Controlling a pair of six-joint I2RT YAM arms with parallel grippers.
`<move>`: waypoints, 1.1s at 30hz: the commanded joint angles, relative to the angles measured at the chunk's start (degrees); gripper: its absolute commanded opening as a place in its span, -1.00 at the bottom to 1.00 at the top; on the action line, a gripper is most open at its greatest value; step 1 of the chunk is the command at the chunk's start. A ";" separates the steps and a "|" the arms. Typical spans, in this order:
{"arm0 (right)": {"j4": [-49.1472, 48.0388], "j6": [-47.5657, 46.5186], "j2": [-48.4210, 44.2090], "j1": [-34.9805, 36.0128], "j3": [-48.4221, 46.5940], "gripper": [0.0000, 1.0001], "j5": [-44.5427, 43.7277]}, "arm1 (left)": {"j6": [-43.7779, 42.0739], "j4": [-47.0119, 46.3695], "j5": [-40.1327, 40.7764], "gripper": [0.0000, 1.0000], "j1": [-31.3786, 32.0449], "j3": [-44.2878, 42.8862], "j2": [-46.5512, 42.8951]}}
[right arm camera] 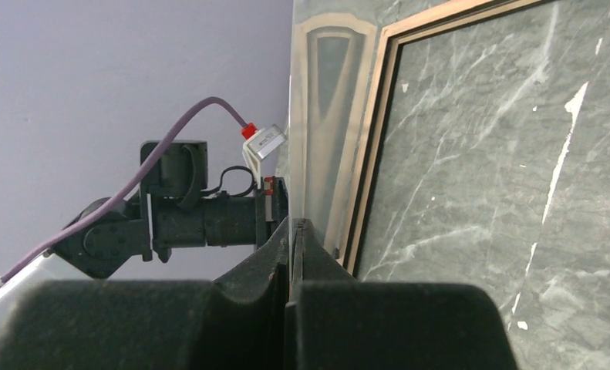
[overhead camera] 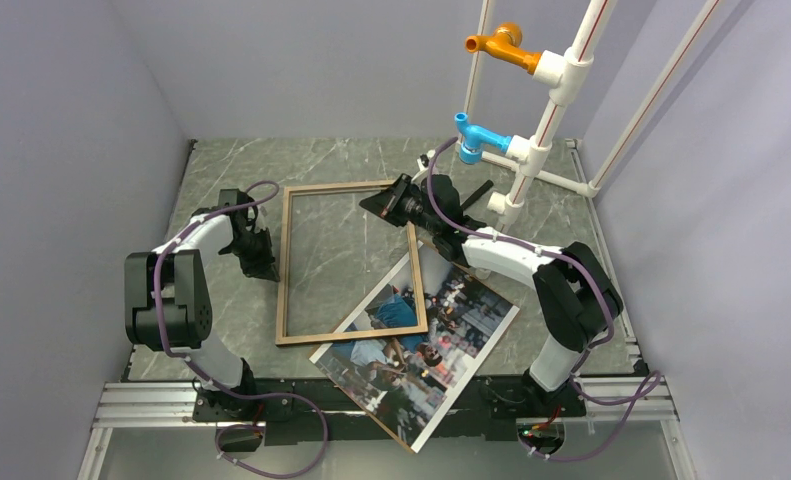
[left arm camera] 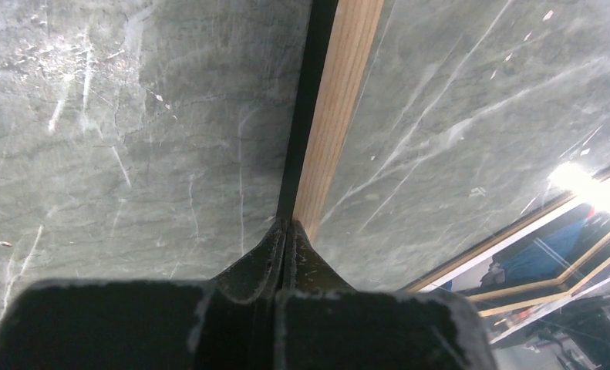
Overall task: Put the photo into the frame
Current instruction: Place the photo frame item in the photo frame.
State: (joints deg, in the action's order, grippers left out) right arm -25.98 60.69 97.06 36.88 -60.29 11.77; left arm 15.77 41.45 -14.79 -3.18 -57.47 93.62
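Note:
The frame (overhead camera: 284,265), thin wooden rails, lies flat on the marble table with the stone showing through it. The photo (overhead camera: 441,330) lies picture side up at the front right, part of it tucked under the frame's near right corner. My left gripper (overhead camera: 264,268) is shut, its tips down at the outer side of the left rail (left arm camera: 344,100); the tips (left arm camera: 288,223) meet right at the rail's black edge. My right gripper (overhead camera: 383,205) is shut at the frame's far right corner (right arm camera: 379,116), tips (right arm camera: 294,222) high above the frame. A clear sheet shows between the right jaws, nothing between the left.
A white pipe stand (overhead camera: 546,120) with an orange fitting (overhead camera: 498,45) and a blue fitting (overhead camera: 476,138) rises at the back right, just behind my right arm. Grey walls close in on the left, back and right. The photo's near corner overhangs the table's front edge (overhead camera: 411,440).

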 commanded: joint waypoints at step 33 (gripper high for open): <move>9.29 2.46 4.58 -4.20 -9.46 -1.00 5.24 | -1.00 1.15 0.57 -1.00 1.60 -1.58 1.74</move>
State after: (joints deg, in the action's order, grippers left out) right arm -13.17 60.25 100.73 32.84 -67.66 15.59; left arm 15.70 42.06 -14.24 -2.37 -58.19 94.39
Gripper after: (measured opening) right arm 0.007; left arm 0.009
